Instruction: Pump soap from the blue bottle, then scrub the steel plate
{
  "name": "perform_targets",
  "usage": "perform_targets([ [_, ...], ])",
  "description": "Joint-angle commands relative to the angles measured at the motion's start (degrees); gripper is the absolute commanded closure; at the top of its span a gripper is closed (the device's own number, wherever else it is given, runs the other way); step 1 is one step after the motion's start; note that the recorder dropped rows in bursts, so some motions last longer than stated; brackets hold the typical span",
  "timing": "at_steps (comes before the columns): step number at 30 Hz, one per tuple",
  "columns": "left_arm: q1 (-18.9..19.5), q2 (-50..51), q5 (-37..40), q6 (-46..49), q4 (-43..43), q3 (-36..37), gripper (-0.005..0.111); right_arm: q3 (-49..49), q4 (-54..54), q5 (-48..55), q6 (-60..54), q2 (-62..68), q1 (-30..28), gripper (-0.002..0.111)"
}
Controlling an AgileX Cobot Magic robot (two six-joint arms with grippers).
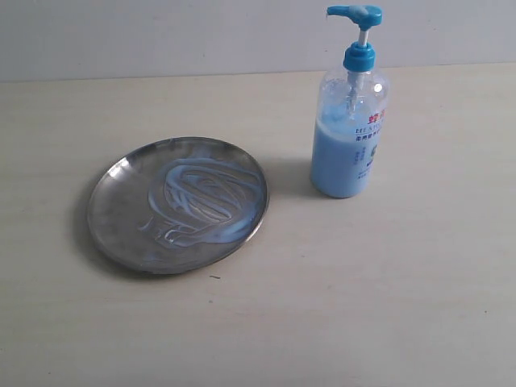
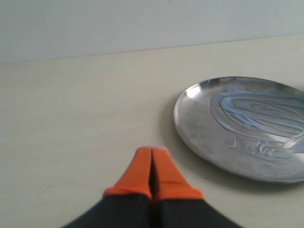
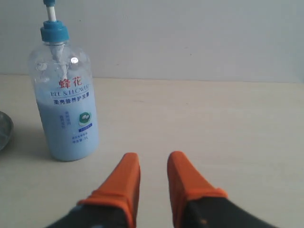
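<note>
The steel plate (image 1: 177, 204) lies flat on the table's left half, its middle covered by streaky pale-blue soap (image 1: 205, 197). The blue bottle (image 1: 351, 121) stands upright to the plate's right, pump head up and about two-thirds full. Neither gripper shows in the exterior view. In the left wrist view my left gripper (image 2: 152, 151) is shut with nothing between its orange fingers, a short way off the steel plate (image 2: 247, 130). In the right wrist view my right gripper (image 3: 153, 159) is open and empty, a little short of the blue bottle (image 3: 66, 95).
The pale wooden table (image 1: 387, 298) carries only the plate and bottle. A plain light wall (image 1: 161, 36) runs along its far edge.
</note>
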Motion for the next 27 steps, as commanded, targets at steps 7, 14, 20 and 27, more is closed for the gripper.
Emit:
perform_targets([
  [7, -0.3, -0.4, -0.3, 0.0, -0.1, 0.2, 0.107, 0.5, -0.5, -0.3, 0.0, -0.6, -0.4, 0.084],
  [14, -0.3, -0.4, -0.3, 0.0, -0.1, 0.2, 0.107, 0.5, 0.4, 2.7, 0.3, -0.6, -0.4, 0.084],
  [20, -0.3, -0.4, -0.3, 0.0, -0.1, 0.2, 0.107, 0.5, 0.4, 2.7, 0.3, -0.6, -0.4, 0.084],
  [27, -0.3, -0.4, -0.3, 0.0, -0.1, 0.2, 0.107, 0.5, 0.7, 2.7, 0.0, -0.6, -0.4, 0.084],
])
